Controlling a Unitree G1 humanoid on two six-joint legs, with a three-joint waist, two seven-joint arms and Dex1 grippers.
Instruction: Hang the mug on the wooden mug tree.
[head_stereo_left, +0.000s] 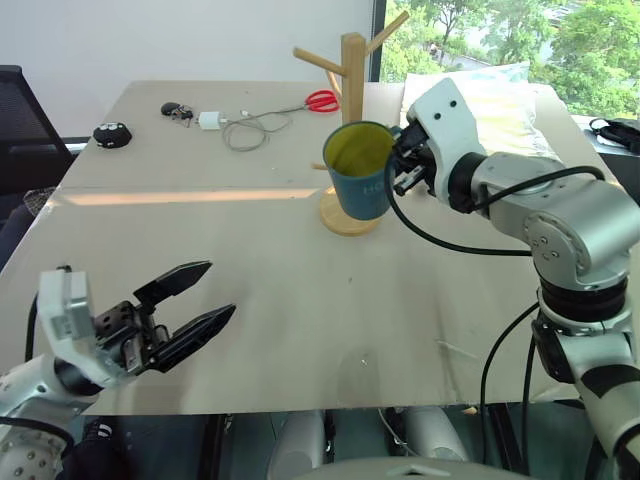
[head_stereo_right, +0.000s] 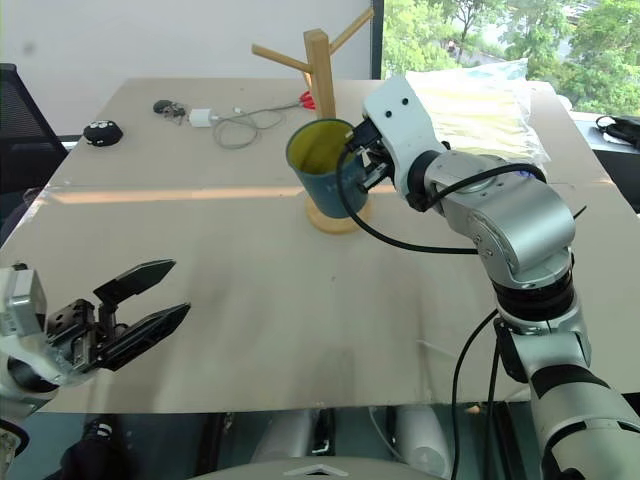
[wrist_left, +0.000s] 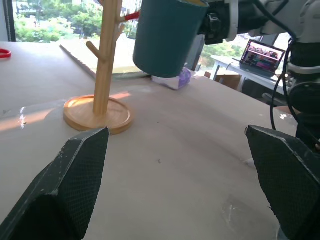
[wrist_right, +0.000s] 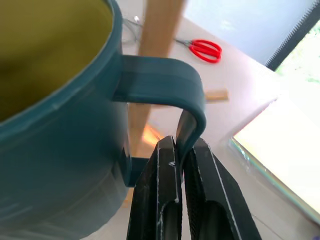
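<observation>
At the right wrist view, the right gripper (wrist_right: 179, 165) clamps the mug (wrist_right: 55, 130) handle; head views show the left gripper (head_stereo_left: 197, 296) apart, mug apparently before the wooden mug tree (head_stereo_left: 352, 70).

Right gripper (wrist_right: 179, 172) clamped, left gripper (head_stereo_left: 200, 297) agape

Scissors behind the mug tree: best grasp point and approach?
Take the red scissors by the looped handles, from above: they lie flat on the table, so only the top is free. The wooden mug tree crowds their right side; come from the left.
</observation>
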